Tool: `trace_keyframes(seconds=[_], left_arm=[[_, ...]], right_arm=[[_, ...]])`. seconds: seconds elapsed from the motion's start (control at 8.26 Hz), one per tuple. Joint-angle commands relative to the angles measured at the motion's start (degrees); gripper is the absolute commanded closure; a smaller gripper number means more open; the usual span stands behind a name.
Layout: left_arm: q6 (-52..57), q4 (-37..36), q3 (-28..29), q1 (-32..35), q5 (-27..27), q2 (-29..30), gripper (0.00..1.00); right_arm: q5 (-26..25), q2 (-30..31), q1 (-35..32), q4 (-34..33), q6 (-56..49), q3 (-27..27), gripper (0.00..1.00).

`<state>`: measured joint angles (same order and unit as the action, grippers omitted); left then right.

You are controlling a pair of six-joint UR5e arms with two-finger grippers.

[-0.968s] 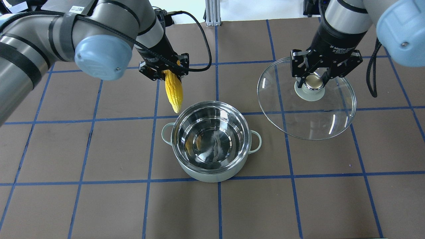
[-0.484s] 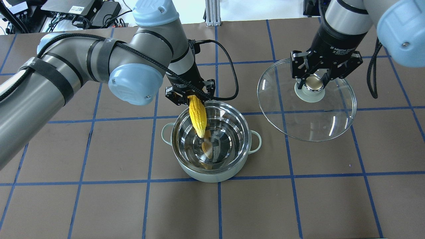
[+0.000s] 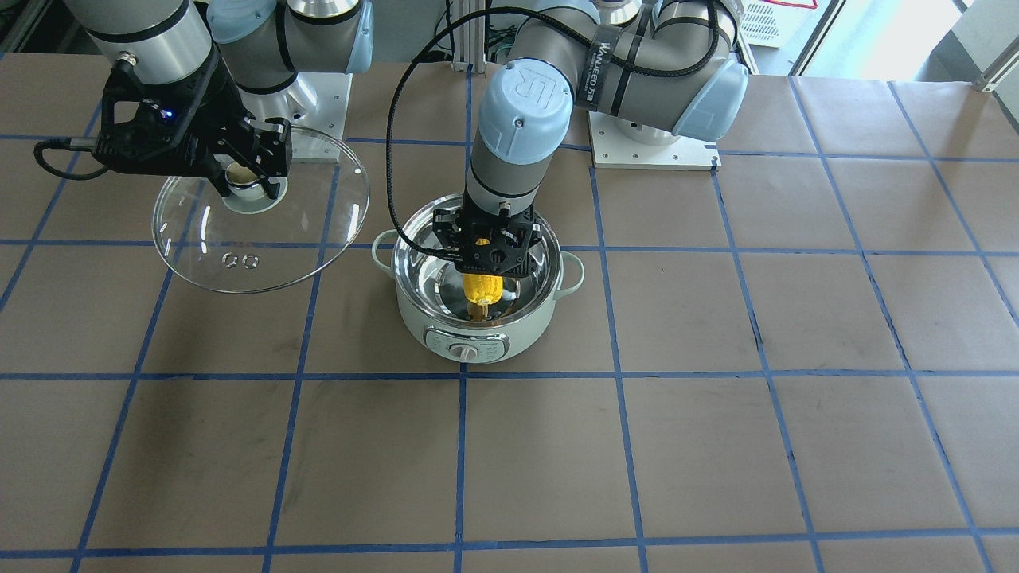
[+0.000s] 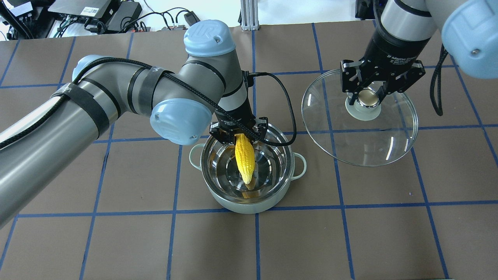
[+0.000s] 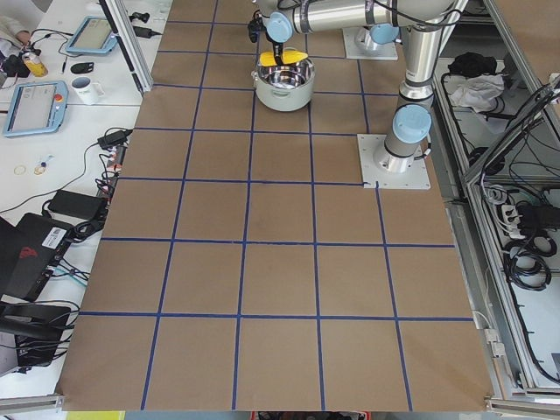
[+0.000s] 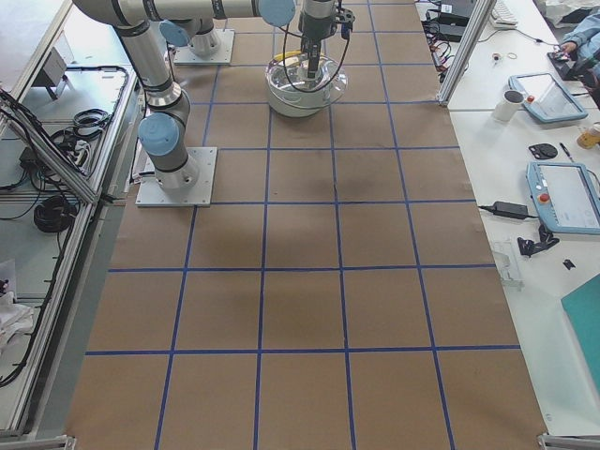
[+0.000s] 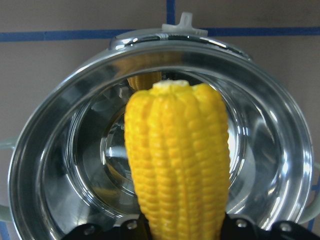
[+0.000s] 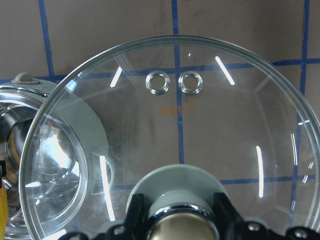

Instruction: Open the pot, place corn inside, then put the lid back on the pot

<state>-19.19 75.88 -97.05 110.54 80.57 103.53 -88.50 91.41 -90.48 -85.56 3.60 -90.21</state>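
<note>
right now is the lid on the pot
No, the right fingers hold the lid off to the side of the open pot.

Over the pot (image 3: 414, 322), the left arm's blue joint cap (image 3: 521, 99) shows "UR" and its black strap (image 3: 595, 57) "WANJEED"; beside the pot, the right gripper (image 4: 367, 97) reads "2F Adaptive".

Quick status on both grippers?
Left gripper: closed, holding the corn roughly level just over the open pot.
Right gripper: closed on the knob of the lid, held beside the pot.
</note>
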Motion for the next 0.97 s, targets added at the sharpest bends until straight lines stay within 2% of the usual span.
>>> trace_keyframes(seconds=[0.0,0.12,0.24,0.36,0.48,0.85], left_arm=[[-0.1,0.0,-1.6,1.1,0.2,0.0,0.92],[-0.2,0.0,-1.6,1.6,0.5,0.0,0.77],[-0.4,0.1,-1.6,1.9,0.4,0.1,0.36],[-1.9,0.1,-1.6,2.0,0.4,0.1,0.1],[-2.0,0.1,-1.4,2.1,0.4,0.1,0.0],[-1.1,2.2,-0.8,1.6,0.2,-1.2,0.0]], right_arm=[[0.0,0.0,0.0,0.0,-0.1,-0.1,0.47],[0.0,0.0,-0.1,0.0,0.0,-0.1,0.47],[0.0,0.0,-0.1,0.0,0.0,-0.1,0.47],[0.0,0.0,-0.1,0.0,0.0,-0.1,0.47],[0.0,0.0,-0.1,0.0,0.0,-0.1,0.47],[0.0,0.0,-0.1,0.0,-0.1,-0.1,0.48]])
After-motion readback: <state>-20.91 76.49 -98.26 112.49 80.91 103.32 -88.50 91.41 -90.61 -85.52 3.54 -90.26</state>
